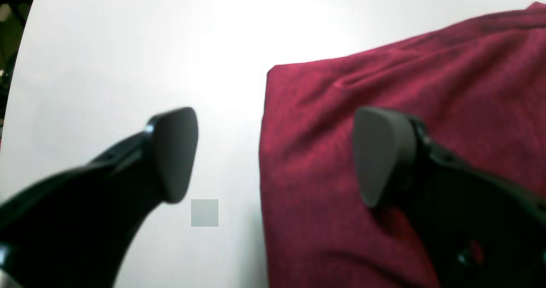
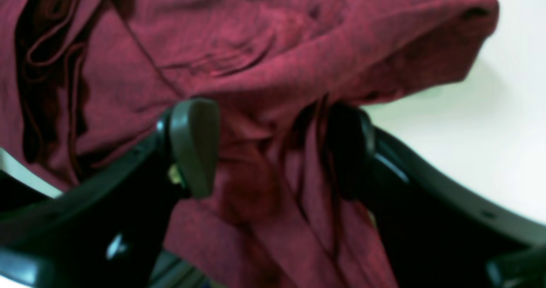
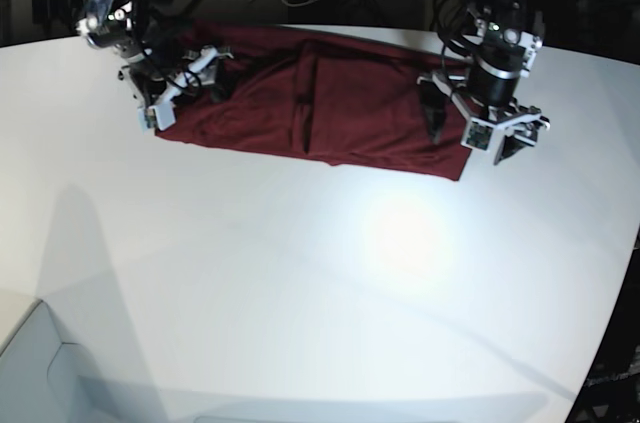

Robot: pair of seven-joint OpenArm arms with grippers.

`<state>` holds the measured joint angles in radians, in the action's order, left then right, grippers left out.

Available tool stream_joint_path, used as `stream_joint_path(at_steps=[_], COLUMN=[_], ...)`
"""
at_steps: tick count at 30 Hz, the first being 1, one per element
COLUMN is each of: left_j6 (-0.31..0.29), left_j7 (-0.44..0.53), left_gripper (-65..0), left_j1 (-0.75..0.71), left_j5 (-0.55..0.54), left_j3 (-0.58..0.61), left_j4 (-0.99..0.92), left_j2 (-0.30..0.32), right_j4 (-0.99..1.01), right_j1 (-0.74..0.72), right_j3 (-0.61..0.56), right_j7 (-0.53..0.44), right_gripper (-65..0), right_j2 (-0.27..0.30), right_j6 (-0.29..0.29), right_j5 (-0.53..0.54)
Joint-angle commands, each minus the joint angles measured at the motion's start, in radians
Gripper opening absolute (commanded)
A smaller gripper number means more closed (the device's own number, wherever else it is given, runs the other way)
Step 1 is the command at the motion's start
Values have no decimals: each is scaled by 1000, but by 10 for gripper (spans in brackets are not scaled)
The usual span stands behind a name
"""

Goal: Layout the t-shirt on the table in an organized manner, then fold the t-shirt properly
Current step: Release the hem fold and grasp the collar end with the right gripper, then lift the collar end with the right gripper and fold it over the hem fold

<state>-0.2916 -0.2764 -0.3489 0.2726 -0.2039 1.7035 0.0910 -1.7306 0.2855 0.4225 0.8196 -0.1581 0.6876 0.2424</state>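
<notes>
Now: left gripper (image 1: 275, 155) fingers spread wide, straddling t-shirt (image 1: 384, 130) edge, nothing held. Right gripper (image 2: 273, 151) fingers wide too, bunched fabric between, grip unclear. Maroon t-shirt spread across upper middle of base view on white table (image 3: 300, 293).

A: How does the black, paddle-fingered left hand (image 1: 275, 155) stand?
B: Spread wide, its two fingers well apart, nothing between them.
A: And the matching black right hand (image 2: 273, 149)?
B: Spread wide too, fingers parted. From the base camera, both arms reach down at the far side, wrists angled downward, hands (image 3: 500, 133) (image 3: 178, 93) held low.
</notes>
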Motion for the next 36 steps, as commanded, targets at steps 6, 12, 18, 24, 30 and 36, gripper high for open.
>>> stream_joint_path(at_steps=[6, 12, 18, 24, 30, 36], left_j6=[7, 7, 7, 7, 7, 7], left_j7=[24, 24, 24, 21, 18, 18], left_gripper=[-102, -102, -102, -102, -113, -353], left_j1=[3, 3, 4, 9, 7, 11], left_j5=[-5, -5, -5, -5, -5, -5], left_j3=[-2, -45, -104, -136, -136, -196], left_j4=[19, 28, 28, 16, -7, -29], left_j2=[6, 0, 0, -1, 2, -4], right_j4=[59, 59, 39, -53, -119, -165], right_j1=[-22, -41, -42, -39, -42, -41], right_j3=[-1, -1, -1, -14, -113, -195], right_j7=[-1, -1, -3, 2, 62, 63], right_gripper=[-369, -623, -650, -650, -650, -650], right_j2=[1, 1, 1, 1, 1, 1], right_j6=[11, 11, 11, 11, 11, 11], right_j5=[7, 8, 64, 128, 127, 127])
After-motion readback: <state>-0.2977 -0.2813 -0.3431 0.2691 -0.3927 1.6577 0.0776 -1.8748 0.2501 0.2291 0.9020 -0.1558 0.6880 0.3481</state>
